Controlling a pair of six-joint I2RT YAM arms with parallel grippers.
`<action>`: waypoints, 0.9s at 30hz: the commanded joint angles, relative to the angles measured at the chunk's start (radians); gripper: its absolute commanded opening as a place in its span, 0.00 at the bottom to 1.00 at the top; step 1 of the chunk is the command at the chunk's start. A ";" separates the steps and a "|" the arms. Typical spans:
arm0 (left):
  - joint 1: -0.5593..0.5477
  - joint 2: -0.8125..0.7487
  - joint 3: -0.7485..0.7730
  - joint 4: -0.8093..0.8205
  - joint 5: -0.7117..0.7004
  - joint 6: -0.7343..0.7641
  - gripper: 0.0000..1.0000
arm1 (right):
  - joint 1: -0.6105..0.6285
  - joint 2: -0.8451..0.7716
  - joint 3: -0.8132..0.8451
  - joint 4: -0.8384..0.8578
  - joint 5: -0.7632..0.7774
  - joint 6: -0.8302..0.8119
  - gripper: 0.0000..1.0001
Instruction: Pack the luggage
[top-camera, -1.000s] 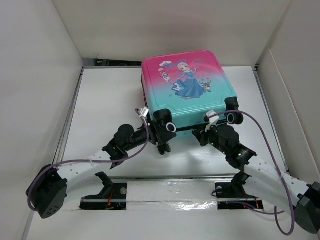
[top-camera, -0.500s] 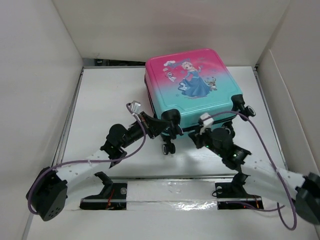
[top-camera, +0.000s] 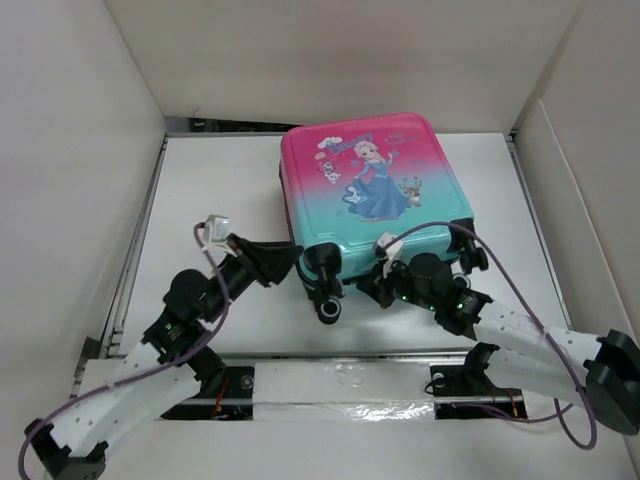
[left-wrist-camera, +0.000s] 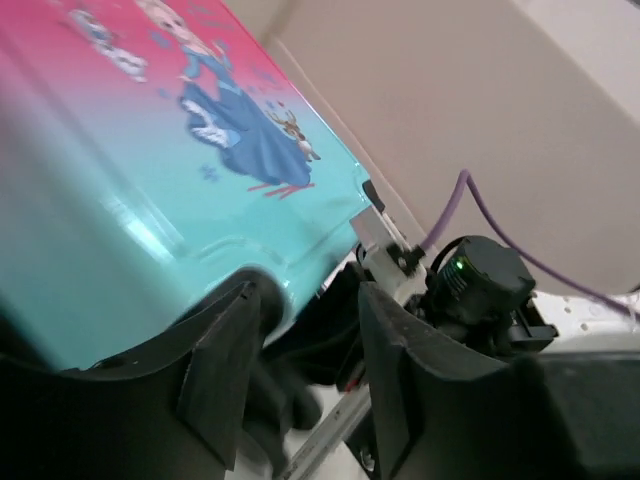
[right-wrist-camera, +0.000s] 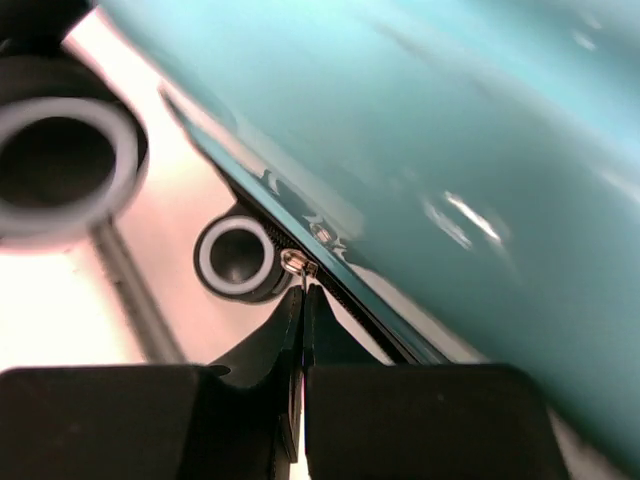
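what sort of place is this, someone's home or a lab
Probably a robot lab cell, not a home: a white table boxed in by plain panels, with a left arm and right arm bolted at its near edge, reaching a child's suitcase.

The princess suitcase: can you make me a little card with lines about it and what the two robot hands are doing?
luggage: lying flat on the table, princess picture up, looks closed
wheels: at the end nearest the arms
left gripper: fingers apart, by the near left corner of the case
right gripper: shut, tips right at the small metal zipper pull on the near edge
inside of the case: hidden
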 joint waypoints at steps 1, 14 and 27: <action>0.002 -0.146 -0.017 -0.311 -0.188 0.004 0.43 | -0.205 -0.077 0.005 0.152 0.062 -0.029 0.00; -0.022 0.193 -0.046 0.067 0.196 0.033 0.68 | -0.491 0.144 0.166 0.155 -0.159 -0.147 0.00; -0.031 0.641 0.153 0.352 0.269 0.065 0.61 | -0.359 0.087 0.010 0.233 -0.072 -0.066 0.00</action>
